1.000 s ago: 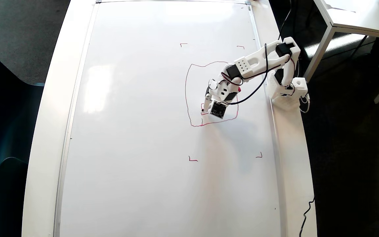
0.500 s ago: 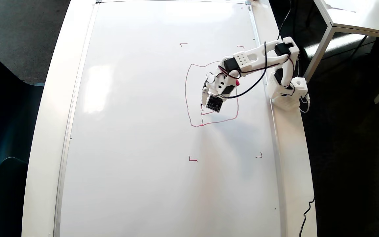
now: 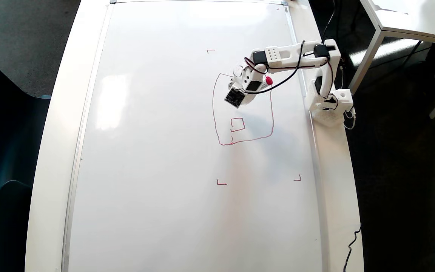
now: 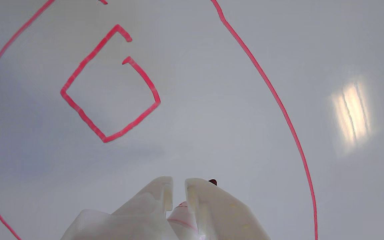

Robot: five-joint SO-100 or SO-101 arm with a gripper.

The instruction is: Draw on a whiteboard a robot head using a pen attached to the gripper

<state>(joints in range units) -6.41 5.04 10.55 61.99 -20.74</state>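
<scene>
Pincer (image 4: 178, 181) first: from the wrist view I am seeing its two white fingers (image 4: 208, 206) nearly closed, with only a narrow slit between them, clenching the pen (image 4: 182, 213), whose pale barrel is showing in the gap and whose dark tip is peeking just past the right finger. I cannot tell from either view whether that tip is touching the whiteboard (image 4: 312, 40) or hovering just above it. I am judging the pen to be light and stiff, its smooth barrel likely to twist or slide if the hold loosens, so the fingers are best kept on the barrel close to the tip, where I am seeing them now. The board itself is looking hard, flat and glossy, so I am expecting the nib to skate easily and to need only gentle pressure.

Farther out in the wrist view, the robot head (image 4: 112, 86) is lying on the board: a small red square, not quite closed at one corner, inside a long curved outline.

In the overhead view the pincer (image 3: 236, 97) is sitting inside the upper part of the outline of the robot head (image 3: 237, 124), apart from the small square. The whiteboard (image 3: 157, 151) is covering most of the surface (image 3: 338, 170), with red corner ticks (image 3: 221, 183) around the drawing.
</scene>
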